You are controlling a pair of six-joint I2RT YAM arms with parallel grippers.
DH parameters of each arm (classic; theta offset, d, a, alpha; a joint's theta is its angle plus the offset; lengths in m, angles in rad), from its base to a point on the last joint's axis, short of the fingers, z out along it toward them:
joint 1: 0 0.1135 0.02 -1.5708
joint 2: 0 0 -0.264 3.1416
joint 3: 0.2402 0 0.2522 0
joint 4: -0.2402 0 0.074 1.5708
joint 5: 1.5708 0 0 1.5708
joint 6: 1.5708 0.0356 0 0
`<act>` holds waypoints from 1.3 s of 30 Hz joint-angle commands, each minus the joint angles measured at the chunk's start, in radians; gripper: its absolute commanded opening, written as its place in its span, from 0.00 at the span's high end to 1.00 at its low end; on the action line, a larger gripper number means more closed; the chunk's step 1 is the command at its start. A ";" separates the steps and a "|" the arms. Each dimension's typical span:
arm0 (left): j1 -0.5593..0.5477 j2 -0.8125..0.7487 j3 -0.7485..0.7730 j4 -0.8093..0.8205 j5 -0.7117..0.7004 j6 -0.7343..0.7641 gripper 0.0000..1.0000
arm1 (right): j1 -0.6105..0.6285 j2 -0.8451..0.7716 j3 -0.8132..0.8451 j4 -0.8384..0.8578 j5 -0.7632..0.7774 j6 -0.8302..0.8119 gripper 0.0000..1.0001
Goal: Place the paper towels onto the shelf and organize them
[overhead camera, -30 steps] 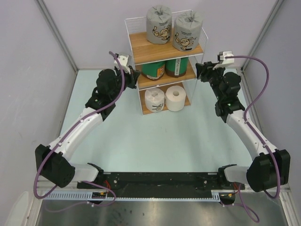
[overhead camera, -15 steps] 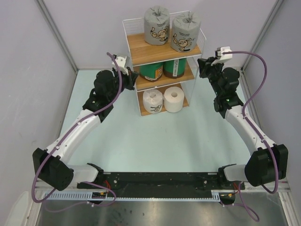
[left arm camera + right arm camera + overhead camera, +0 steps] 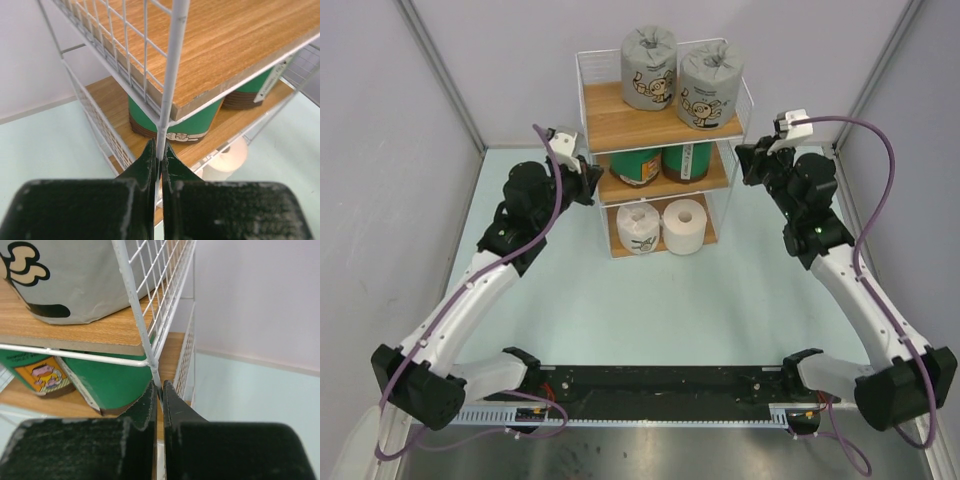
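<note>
Our pale-green counter carries the three-tier white-wire shelf with wooden boards. It holds grey cartoon-print paper rolls on top, green-wrapped rolls mid, white rolls lowest; we cannot read the labels. Our left fingers and right fingers each clamp a corner post.

Betw. both prs of dark-green jaws: shelf, white wire w/ lt-brown wood-grain boards. On it: grey rolls w/ cartoon print, green rolls, white rolls. Pale mint worktop.
</note>
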 commanded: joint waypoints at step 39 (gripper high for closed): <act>0.023 -0.646 -0.282 -0.308 0.070 -0.198 0.37 | 0.458 -0.550 -0.113 -0.637 0.144 0.097 0.46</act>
